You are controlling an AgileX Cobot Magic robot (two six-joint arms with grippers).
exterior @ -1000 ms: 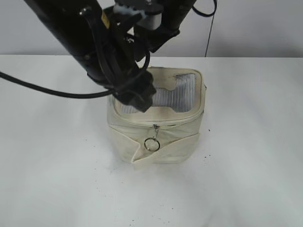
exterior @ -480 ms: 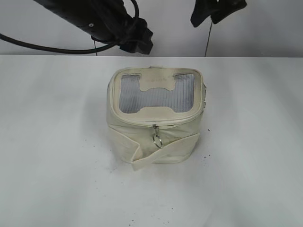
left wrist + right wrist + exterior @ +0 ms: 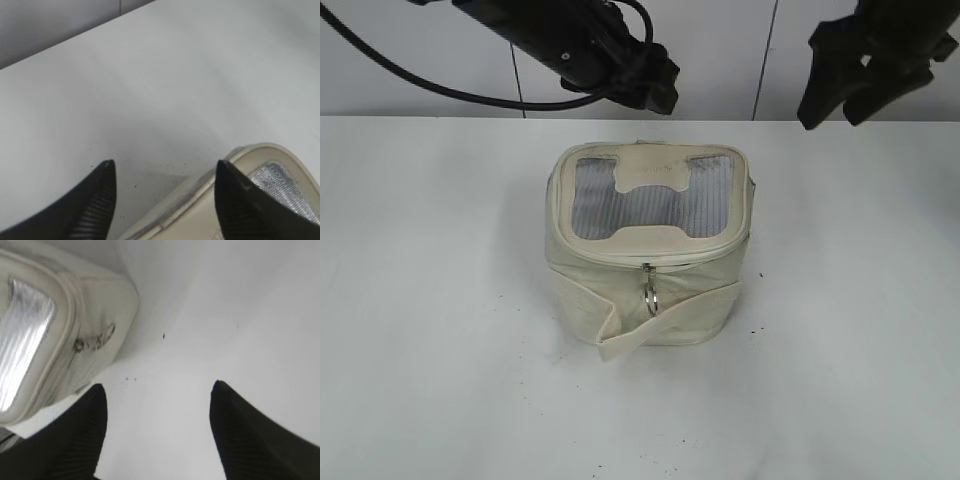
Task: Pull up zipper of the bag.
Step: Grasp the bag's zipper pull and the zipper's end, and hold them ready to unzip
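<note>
Cream bag sits on the table, its zipper pull facing front, below both raised, empty, spread claws, left gripper nearer.

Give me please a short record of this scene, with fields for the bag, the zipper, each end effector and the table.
bag: cream bag, upright on the table, lid on top
zipper: track looks closed along the front rim; ring pull hangs at front
left end effector: open, raised behind the middle of the bag's rear edge, holding nothing
right end effector: open, raised to the bag's right, holding nothing
table: white table, dark specks near bag
</note>
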